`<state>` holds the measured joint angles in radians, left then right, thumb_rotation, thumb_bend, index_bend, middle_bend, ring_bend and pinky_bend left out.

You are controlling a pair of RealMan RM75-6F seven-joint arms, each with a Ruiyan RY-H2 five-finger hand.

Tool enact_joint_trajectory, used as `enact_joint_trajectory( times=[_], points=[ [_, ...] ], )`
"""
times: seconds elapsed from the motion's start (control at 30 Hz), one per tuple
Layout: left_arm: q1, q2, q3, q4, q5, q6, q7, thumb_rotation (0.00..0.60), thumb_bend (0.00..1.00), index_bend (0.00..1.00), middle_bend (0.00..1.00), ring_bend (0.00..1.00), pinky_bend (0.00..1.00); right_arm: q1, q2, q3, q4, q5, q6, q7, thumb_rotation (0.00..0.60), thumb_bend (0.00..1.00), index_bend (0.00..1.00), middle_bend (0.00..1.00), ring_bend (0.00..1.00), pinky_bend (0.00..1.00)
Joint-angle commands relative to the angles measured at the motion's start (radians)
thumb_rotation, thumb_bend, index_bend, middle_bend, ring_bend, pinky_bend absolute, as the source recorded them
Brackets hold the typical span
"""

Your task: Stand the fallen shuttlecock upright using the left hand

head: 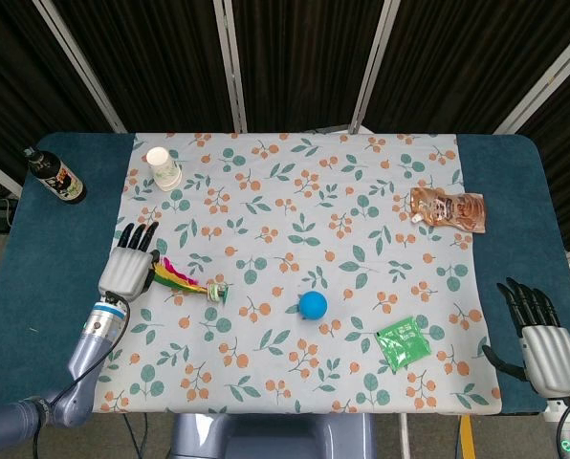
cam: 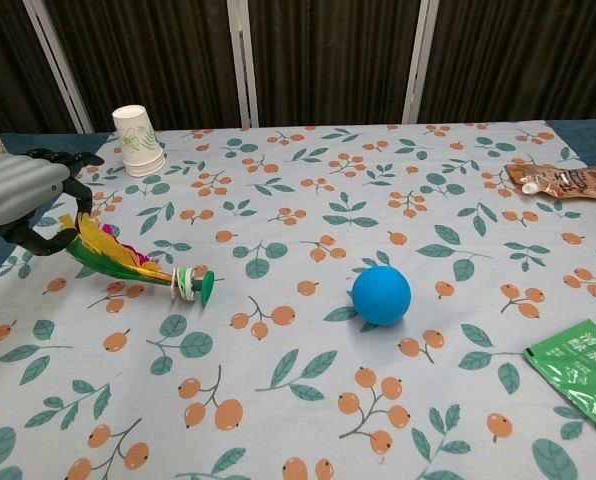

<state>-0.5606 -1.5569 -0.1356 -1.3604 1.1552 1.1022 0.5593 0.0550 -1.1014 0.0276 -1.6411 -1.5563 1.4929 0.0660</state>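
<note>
The shuttlecock (head: pixel 185 283) lies tilted on the flowered cloth at the left, its colourful feathers (cam: pixel 113 256) pointing toward my left hand and its green-and-white base (cam: pixel 194 285) touching the cloth. My left hand (head: pixel 129 268) sits at the cloth's left edge, where it pinches the feather tips between thumb and fingers and holds them a little above the table; it is also seen in the chest view (cam: pixel 23 195). My right hand (head: pixel 543 344) rests open at the table's near right corner, far from the shuttlecock, holding nothing.
A blue ball (head: pixel 312 305) sits right of the shuttlecock's base. A paper cup (head: pixel 163 168) and a dark bottle (head: pixel 55 176) stand at the back left. A brown pouch (head: pixel 446 208) and a green packet (head: pixel 404 342) lie on the right.
</note>
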Motion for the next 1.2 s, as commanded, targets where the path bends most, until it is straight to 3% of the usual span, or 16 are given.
enact_joint_trajectory(
  times=[0.03,0.33,0.67,1.2],
  points=[
    [-0.010,0.024,-0.006,-0.036,0.009,0.007,0.020,0.600,0.50,0.60,0.00,0.00,0.00,0.000,0.000,0.001,0.000,0.001,-0.001,0.000,0.600,0.16,0.04,0.00,0.00,0.00],
    [-0.062,0.104,-0.039,-0.179,0.034,0.021,0.127,0.600,0.50,0.61,0.00,0.00,0.00,0.000,-0.003,0.002,0.002,0.001,0.002,-0.009,0.600,0.16,0.04,0.00,0.00,0.00],
    [-0.124,0.127,-0.072,-0.298,0.027,0.020,0.228,0.600,0.50,0.61,0.00,0.00,0.00,0.000,-0.004,0.004,0.005,0.003,0.002,-0.008,0.600,0.16,0.04,0.00,0.00,0.00],
    [-0.169,0.127,-0.069,-0.377,0.016,0.037,0.273,0.600,0.50,0.62,0.00,0.00,0.00,0.001,-0.005,0.005,0.005,0.005,0.002,-0.011,0.600,0.16,0.04,0.00,0.00,0.00]
  ],
)
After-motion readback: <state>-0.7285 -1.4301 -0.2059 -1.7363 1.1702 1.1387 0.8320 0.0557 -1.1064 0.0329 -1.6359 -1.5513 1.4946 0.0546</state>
